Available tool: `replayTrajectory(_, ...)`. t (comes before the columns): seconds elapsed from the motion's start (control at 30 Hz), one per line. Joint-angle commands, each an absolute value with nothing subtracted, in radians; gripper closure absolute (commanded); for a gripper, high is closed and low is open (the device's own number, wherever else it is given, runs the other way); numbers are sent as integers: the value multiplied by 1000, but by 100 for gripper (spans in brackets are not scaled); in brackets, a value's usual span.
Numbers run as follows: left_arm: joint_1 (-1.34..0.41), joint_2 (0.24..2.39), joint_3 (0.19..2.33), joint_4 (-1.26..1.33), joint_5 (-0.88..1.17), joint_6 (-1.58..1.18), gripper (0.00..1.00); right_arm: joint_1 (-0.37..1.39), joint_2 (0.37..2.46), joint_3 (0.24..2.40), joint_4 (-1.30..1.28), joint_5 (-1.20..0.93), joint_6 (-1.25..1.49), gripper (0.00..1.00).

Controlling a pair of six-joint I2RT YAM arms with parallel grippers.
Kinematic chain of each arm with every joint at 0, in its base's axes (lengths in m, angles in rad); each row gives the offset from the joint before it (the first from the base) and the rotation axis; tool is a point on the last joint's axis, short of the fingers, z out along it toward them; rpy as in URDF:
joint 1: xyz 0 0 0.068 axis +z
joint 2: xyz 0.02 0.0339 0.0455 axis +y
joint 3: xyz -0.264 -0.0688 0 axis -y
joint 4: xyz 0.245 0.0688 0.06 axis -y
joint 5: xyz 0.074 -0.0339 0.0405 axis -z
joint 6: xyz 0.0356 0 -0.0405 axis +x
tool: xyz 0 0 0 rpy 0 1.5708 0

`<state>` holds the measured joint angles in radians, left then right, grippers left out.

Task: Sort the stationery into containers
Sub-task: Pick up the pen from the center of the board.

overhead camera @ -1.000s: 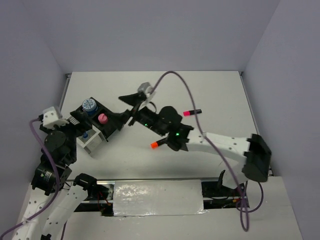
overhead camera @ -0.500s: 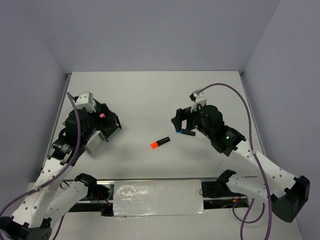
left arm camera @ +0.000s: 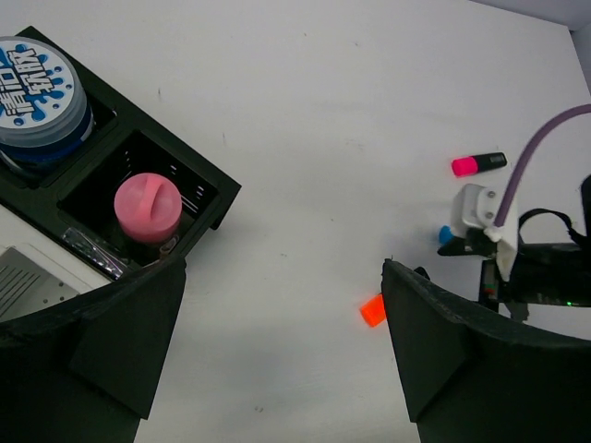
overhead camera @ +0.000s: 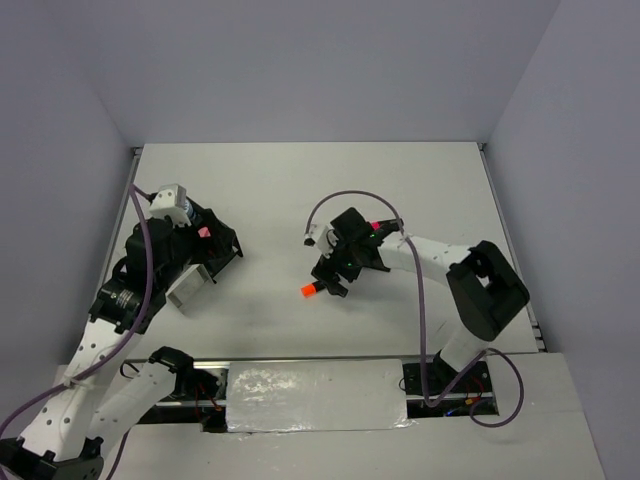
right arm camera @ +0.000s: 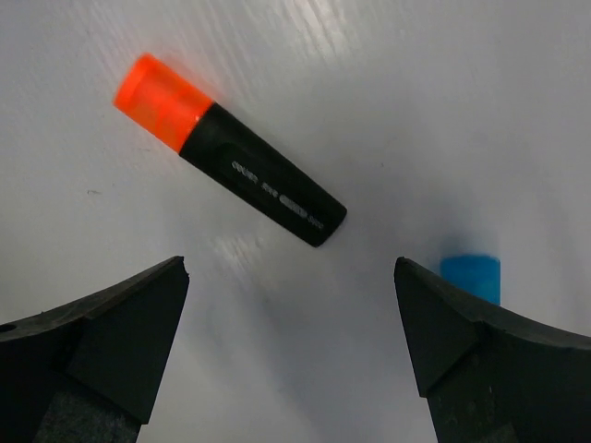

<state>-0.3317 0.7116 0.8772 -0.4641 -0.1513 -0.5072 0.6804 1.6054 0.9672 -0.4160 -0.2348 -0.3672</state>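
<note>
The organizer's black box [left arm camera: 199, 180] holds a blue-white jar [left arm camera: 37, 83] and a pink cylinder [left arm camera: 146, 205]; its white-grey box [overhead camera: 188, 287] adjoins it. My left gripper [overhead camera: 200, 252] hovers open and empty above the organizer, also seen in the left wrist view [left arm camera: 277, 355]. My right gripper [overhead camera: 335, 275] is open and empty, low over the table just short of the orange-capped marker [right arm camera: 231, 175], with a blue cap [right arm camera: 471, 277] beside its right finger. The orange cap [overhead camera: 309, 290] shows on the table. A pink-capped marker [left arm camera: 478, 164] lies beyond the right arm.
The left arm hides most of the organizer in the top view. Grey walls [overhead camera: 560, 120] enclose the white table [overhead camera: 300, 190] at left, back and right. A purple cable [overhead camera: 345, 200] loops over the right arm.
My right gripper swung from the organizer out to the right, then back down over the orange-capped marker. My left arm moved down over the organizer and has held there.
</note>
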Motion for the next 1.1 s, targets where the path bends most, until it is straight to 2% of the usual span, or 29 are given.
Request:
replayTrajectory(0.0,-333,695,887,-434,-104,-460,1,719,1657,1066,-393,-313,-509,0)
replayTrajectory(0.3,-331,699,851,-417,-132,-420,1,759,1810,1127,-443,-302,-552,4)
replayTrajectory(0.43,-331,693,854,-419,-143,-414,1,778,1830,1128,-465,-281,-542,13)
replayTrajectory(0.5,-331,690,859,-417,-141,-414,1,785,1835,1121,-465,-259,-532,22)
replayTrajectory(0.53,-331,690,861,-419,-141,-414,1,796,1845,1121,-462,-232,-531,36)
replayTrajectory(0.63,-331,686,870,-423,-133,-420,1,808,1864,1115,-445,-149,-506,63)
replayTrajectory(0.8,-333,675,893,-440,-112,-425,1,827,1827,1085,-396,-89,-439,81)
replayTrajectory(0.83,-331,675,905,-442,-104,-423,1,824,1819,1083,-373,-94,-402,96)
replayTrajectory(0.87,-333,676,910,-440,-92,-426,1,825,1813,1085,-368,-77,-382,100)
replayTrajectory(1.07,-333,680,931,-373,107,-472,1,818,1749,1060,-302,-100,-230,100)
